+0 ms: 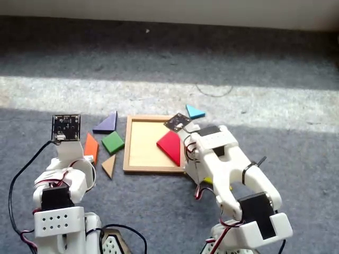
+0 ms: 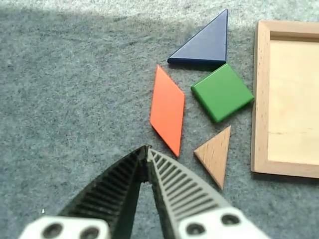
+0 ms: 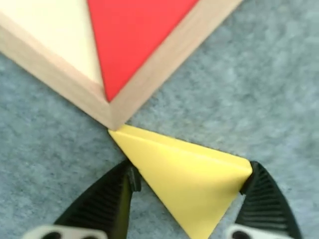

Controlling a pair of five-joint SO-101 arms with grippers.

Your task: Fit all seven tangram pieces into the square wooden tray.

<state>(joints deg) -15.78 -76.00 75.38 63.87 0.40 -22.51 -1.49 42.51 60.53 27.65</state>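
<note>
The square wooden tray (image 1: 127,153) lies mid-table with a red triangle (image 1: 170,145) in its right half. In the right wrist view my right gripper (image 3: 189,181) is closing on a yellow triangle (image 3: 187,172) that touches the carpet just outside the tray's corner (image 3: 112,117). The red triangle (image 3: 129,35) fills that corner. My left gripper (image 2: 147,152) is shut and empty above the carpet, its tips close to an orange parallelogram (image 2: 167,110). Near it lie a green square (image 2: 222,92), a dark blue triangle (image 2: 204,45) and a tan triangle (image 2: 215,154), all left of the tray (image 2: 260,99).
A cyan triangle (image 1: 195,111) sits on the carpet beyond the tray's far right corner. The right arm (image 1: 222,159) hangs over the tray's near right corner. Grey carpet spreads open beyond the tray, with a thin loose wire (image 1: 212,94) lying on it.
</note>
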